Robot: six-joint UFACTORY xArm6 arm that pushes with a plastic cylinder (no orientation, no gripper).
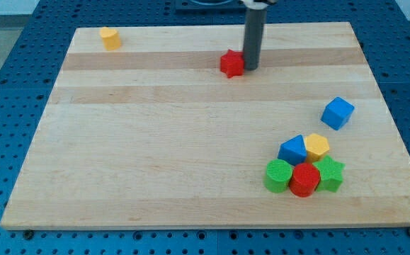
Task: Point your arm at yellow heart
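- Camera view, the arm: there is no claw on this rig, so nothing opens, closes or holds anything; the arm ends in a dark rod, and my tip (251, 68) rests on the worktop (155, 142) near the view's top, a little right of centre.
- Camera view, beside the tip: a red star-like block (231, 64) sits just to the view's left of my tip, touching it or very nearly so (the gap is too fine to judge). I read this as mere closeness, not as a push aimed at the task.
- Camera view, the target: two yellow blocks show. One (109, 37) stands alone at the view's top left corner, well apart from my tip; the other (317, 146) sits in the cluster at the view's lower right. Which one is the yellow heart I cannot tell for certain at this size; the lone one looks the more notched.
- Camera view, the cluster: a blue triangular block (292, 150), a green round block (278, 176), a red round block (304, 179) and a green star block (329, 173) crowd around that second yellow one, and a blue cube (338, 112) stands apart above them.
- Camera view, judgement: pointing is not yet done, since my tip is near neither yellow block; reaching the lone one probably means skirting the red block.
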